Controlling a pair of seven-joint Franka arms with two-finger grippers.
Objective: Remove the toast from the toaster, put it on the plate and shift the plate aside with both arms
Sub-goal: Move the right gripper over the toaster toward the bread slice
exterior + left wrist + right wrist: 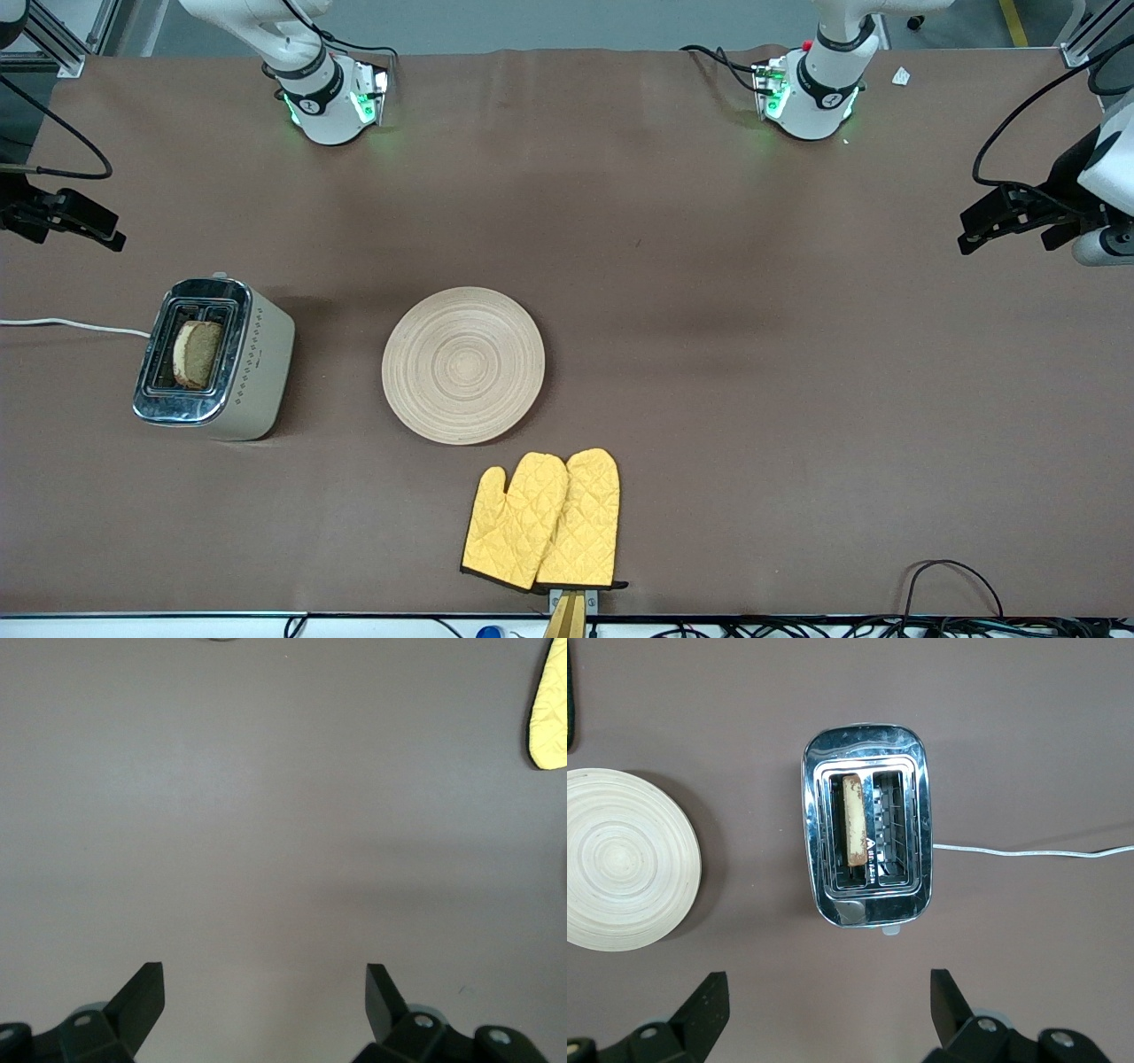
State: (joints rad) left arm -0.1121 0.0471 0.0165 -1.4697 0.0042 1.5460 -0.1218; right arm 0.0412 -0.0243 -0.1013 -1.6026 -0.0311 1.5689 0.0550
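In the front view I see the toast (197, 354) standing in one slot of the toaster (213, 359), which sits toward the right arm's end of the table (709, 310). The plate (463, 364) lies flat beside the toaster, bare, and the mitts (542, 520) lie nearer the camera than the plate, just apart from its rim. Both arms hang at the table's ends with nothing in them. In the left wrist view the left gripper (264, 988) hovers over bare table, its jaws spread wide and touching nothing; a corner of a mitt (551, 713) shows at the edge. In the right wrist view the right gripper (829, 997) hovers over the table near the toaster (866, 824), jaws spread just as wide and empty; the toast (854, 819) shows edge-on in its slot, and the plate (625, 859) lies beside the toaster.
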